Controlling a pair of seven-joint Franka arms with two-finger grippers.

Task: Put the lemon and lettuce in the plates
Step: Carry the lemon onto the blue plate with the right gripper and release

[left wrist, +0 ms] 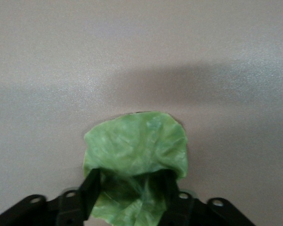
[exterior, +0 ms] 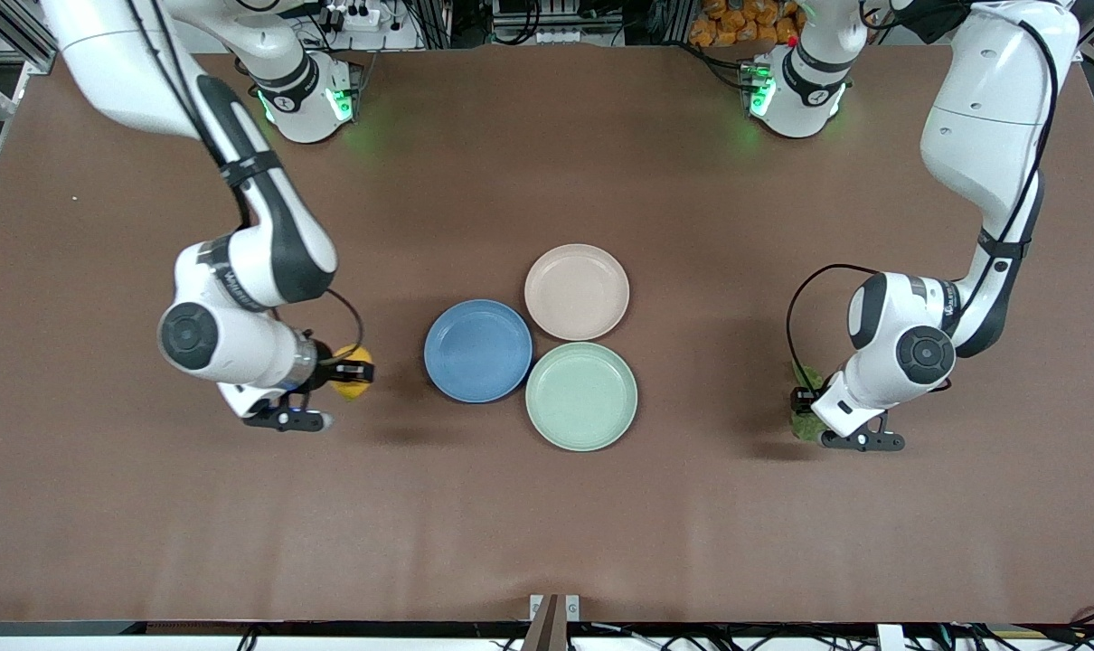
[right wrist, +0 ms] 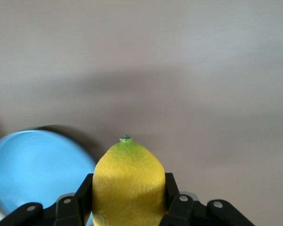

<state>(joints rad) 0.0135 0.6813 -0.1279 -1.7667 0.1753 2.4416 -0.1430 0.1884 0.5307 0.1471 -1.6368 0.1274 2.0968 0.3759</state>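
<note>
Farthest from me on the brown desk (exterior: 547,524) is a mint-green plate (exterior: 581,396), touching the blue plate (exterior: 478,351) and, nearer, the beige-pink plate (exterior: 577,291). Toward the right arm's end, the right gripper (right wrist: 127,195) has its jaws clenched on the lemon (right wrist: 128,181), close by the blue plate. Toward the left arm's end, the left gripper (left wrist: 129,195) straddles the lettuce (left wrist: 136,150); I cannot tell if it grips.

Three plates (exterior: 577,292) sit clustered mid-table (exterior: 547,506), the lemon (exterior: 352,372) toward the right arm's end, the lettuce (exterior: 807,402) toward the left arm's end, only the lettuce well apart from the plates.
</note>
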